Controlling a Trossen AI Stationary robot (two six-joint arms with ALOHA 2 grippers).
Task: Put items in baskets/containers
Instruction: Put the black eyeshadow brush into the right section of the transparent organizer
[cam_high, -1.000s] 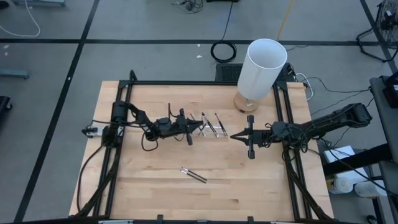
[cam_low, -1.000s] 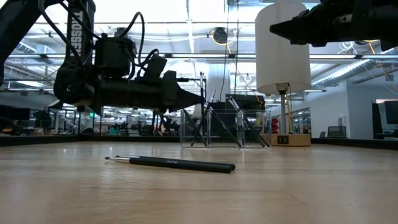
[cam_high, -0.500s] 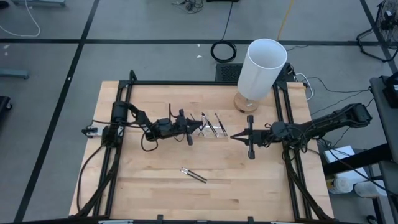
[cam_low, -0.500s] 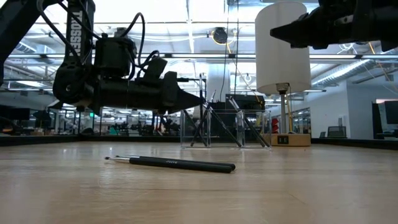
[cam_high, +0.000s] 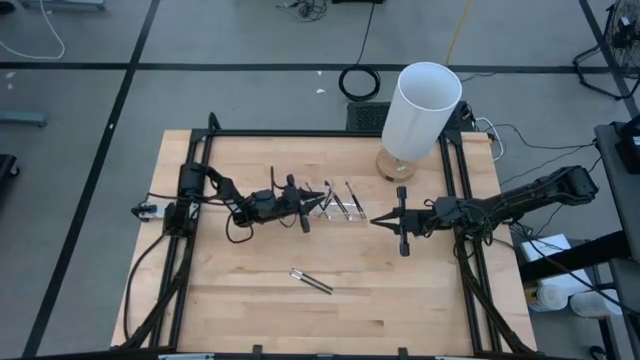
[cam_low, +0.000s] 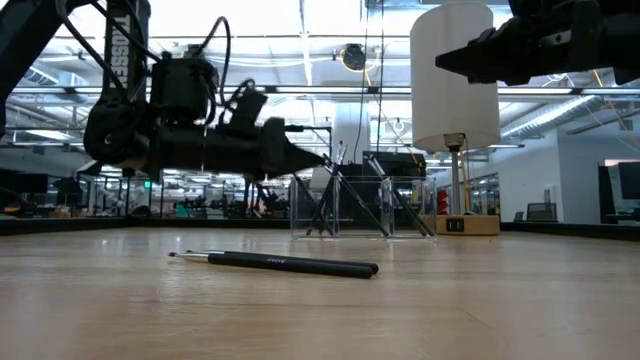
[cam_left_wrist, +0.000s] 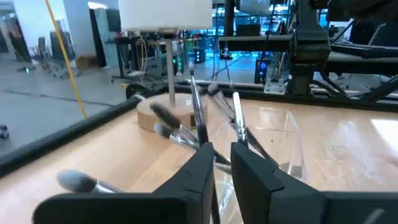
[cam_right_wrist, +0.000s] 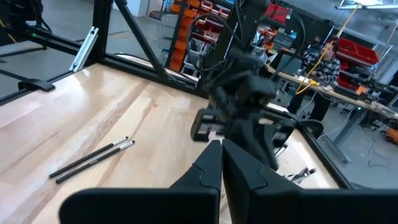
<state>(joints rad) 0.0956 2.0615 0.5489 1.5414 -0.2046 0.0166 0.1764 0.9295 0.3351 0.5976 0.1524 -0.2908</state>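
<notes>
A clear shallow tray (cam_high: 340, 203) stands mid-table with several thin dark sticks (cam_low: 330, 200) leaning in it, brush heads up. My left gripper (cam_left_wrist: 222, 163) points level at the tray's left end, its fingers a narrow gap apart, and one stick's handle (cam_left_wrist: 198, 146) runs down into that gap. Two more sticks (cam_high: 311, 281) lie side by side on the wood nearer the front edge. My right gripper (cam_high: 373, 218) hangs shut and empty above the table, just right of the tray, pointing at it. My left gripper's fingers (cam_left_wrist: 205, 168) stand on either side of the upper part of the handle of one leaning stick, coming level from the table's left. The stick slants up over the tray, its brush head (cam_left_wrist: 163, 114) high. Whether the fingers touch the handle I cannot tell.
A tall white cylinder (cam_high: 420, 110) on a round wooden base (cam_high: 393, 165) stands behind the tray at the far right. Black frame rails (cam_high: 300, 133) run along the table's edges. Bare wood lies around the two loose sticks (cam_low: 275, 262) toward the front.
</notes>
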